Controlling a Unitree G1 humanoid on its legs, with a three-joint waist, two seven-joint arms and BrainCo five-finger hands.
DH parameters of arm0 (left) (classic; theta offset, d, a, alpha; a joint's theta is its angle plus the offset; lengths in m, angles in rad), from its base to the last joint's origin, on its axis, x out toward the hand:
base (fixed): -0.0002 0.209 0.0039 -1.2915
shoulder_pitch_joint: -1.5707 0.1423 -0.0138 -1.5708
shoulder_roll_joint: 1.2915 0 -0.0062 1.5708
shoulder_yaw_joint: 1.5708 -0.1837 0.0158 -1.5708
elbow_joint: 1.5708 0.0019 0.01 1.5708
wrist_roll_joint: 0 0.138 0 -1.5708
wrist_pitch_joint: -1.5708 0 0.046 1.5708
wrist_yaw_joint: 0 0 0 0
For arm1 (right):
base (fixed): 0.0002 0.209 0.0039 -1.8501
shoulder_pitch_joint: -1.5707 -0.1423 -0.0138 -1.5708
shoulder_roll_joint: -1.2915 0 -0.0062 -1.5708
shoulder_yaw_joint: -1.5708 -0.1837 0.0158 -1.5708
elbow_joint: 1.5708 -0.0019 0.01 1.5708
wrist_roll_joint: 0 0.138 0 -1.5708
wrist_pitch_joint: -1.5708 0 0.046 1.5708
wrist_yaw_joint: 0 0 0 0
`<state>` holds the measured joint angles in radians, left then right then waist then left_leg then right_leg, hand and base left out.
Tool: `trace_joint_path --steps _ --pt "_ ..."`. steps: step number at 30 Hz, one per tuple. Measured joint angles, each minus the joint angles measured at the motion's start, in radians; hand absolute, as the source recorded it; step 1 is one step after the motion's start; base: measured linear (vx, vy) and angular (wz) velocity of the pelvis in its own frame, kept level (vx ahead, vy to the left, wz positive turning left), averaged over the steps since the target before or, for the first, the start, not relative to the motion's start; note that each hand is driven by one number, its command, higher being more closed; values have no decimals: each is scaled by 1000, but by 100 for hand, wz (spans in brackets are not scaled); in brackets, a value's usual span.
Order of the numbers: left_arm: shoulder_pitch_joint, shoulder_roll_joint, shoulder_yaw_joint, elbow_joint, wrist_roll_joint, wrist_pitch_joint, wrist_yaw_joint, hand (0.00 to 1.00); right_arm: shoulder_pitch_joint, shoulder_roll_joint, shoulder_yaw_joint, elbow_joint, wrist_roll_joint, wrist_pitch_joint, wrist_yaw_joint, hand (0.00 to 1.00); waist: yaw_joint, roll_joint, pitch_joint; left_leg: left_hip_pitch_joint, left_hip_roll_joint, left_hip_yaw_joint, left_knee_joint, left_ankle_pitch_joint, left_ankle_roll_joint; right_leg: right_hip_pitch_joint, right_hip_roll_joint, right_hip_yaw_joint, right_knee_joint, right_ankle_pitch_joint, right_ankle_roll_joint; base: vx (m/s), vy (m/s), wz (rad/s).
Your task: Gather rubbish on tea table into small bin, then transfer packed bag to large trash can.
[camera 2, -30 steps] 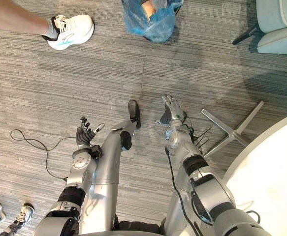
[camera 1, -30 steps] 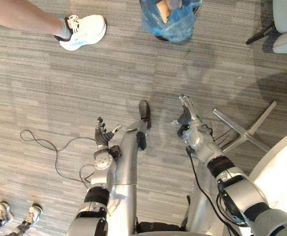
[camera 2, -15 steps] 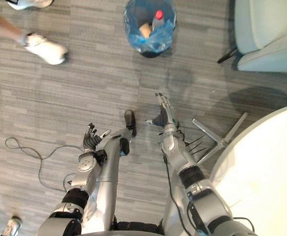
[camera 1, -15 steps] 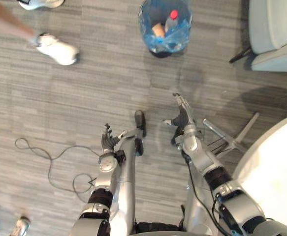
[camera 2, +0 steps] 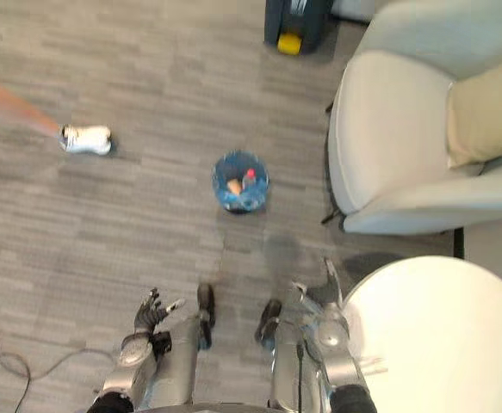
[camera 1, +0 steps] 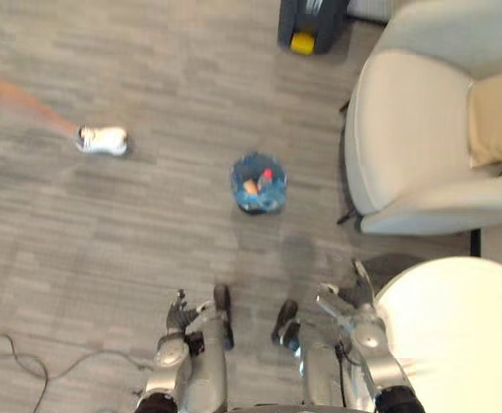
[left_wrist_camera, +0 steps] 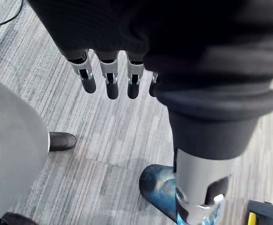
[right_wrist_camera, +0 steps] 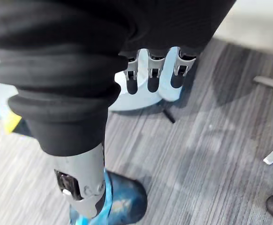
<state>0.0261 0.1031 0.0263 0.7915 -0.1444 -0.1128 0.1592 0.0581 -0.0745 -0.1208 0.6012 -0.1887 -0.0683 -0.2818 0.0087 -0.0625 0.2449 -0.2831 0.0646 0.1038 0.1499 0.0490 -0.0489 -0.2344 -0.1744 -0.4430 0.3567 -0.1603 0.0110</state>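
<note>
Left hand (camera 1: 178, 313): low, held over the floor (camera 1: 139, 224), fingers (left_wrist_camera: 110, 79) straight and spread apart, thumb out to the side, nothing in it. Right hand (camera 1: 355, 301): same state, fingers (right_wrist_camera: 154, 75) straight, thumb apart, empty. It sits just beside the edge of the round white surface (camera 1: 466, 344). Neither hand touches anything.

Small bin (camera 1: 257, 183): stands upright on the floor, well ahead of both hands and roughly on the line between them. It is lined with a translucent blue bag whose top is open. A tan item and a bottle with a red cap show inside; I can't resolve the rest of the contents. In both wrist views the blue bag sits just past each thumb, well apart from the fingers.

Armchair (camera 1: 423, 129): pale, to the right of the bin and near it, not touching. A tan cushion (camera 1: 497, 114) lies on its seat at the right. Its near edge is close to the round surface.

Dark object (camera 1: 311, 19) with a yellow part at the far end of the floor, beyond the bin, left of the armchair; can't tell what it is.

A person's white shoe (camera 1: 102, 140) is on the floor to the left of the bin, well apart; the leg above it is blurred.
</note>
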Motion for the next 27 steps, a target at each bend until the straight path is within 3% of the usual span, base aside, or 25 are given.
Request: trace_joint_path --steps 2,4,6,11,16,19,20,21,24,26,27 --pt "0 3 0 4 1 0 -7 0 -1 -3 -3 16 0 0 3 0 0 6 -5 15 0 -6 -10 4 -5 18 1 -11 -7 0 0 73 -25 26" --pt "5 2 0 26 40 1 -24 0 -3 -12 -29 70 0 -1 26 0 2 35 -28 44 -2 -10 -14 5 -6 74 -1 -47 -23 -9 5 38 9 37" --pt "14 4 2 26 43 1 -27 0 -6 -12 -42 105 2 0 33 0 1 42 -32 54 6 36 -14 0 -11 109 -2 -66 -40 -8 7 1 47 30" --pt "60 4 8 27 43 8 -28 0 -28 -10 -70 178 31 11 48 0 6 45 -39 57 4 82 3 -28 30 123 -3 -50 -72 1 43 15 86 -2" --pt "112 8 23 21 32 17 -28 0 -28 -7 -65 202 43 34 51 0 5 37 -33 27 11 148 229 -209 78 94 -59 42 66 -69 109 73 141 -41" --pt "111 42 23 19 33 18 -25 0 -29 2 -33 197 42 43 55 0 -4 18 -9 39 7 169 299 -284 92 -47 -107 163 367 -9 77 100 102 -30" --pt "112 49 23 19 33 20 -25 0 -24 11 -21 197 42 44 56 0 -14 16 5 56 15 169 301 -295 99 -87 -96 189 414 -29 84 170 49 -9" --pt "111 55 24 19 33 20 -24 0 -22 19 -18 195 41 44 62 0 -19 21 12 60 24 162 303 -305 97 -112 -70 200 386 -55 91 156 28 -3" --pt "86 58 24 18 33 20 -24 0 -25 14 -18 167 41 43 64 0 -25 15 36 75 29 139 289 -315 93 -137 -19 196 189 -44 105 205 -35 15" --pt "67 56 23 18 36 19 -24 0 -25 1 -18 167 40 43 64 0 -31 20 47 93 25 114 277 -328 71 -138 15 222 14 11 109 225 -76 48" --pt "65 51 23 18 41 18 -25 0 -18 -3 -17 164 39 43 64 0 -49 18 47 107 16 80 289 -348 43 -138 30 287 -45 59 101 237 -113 69"
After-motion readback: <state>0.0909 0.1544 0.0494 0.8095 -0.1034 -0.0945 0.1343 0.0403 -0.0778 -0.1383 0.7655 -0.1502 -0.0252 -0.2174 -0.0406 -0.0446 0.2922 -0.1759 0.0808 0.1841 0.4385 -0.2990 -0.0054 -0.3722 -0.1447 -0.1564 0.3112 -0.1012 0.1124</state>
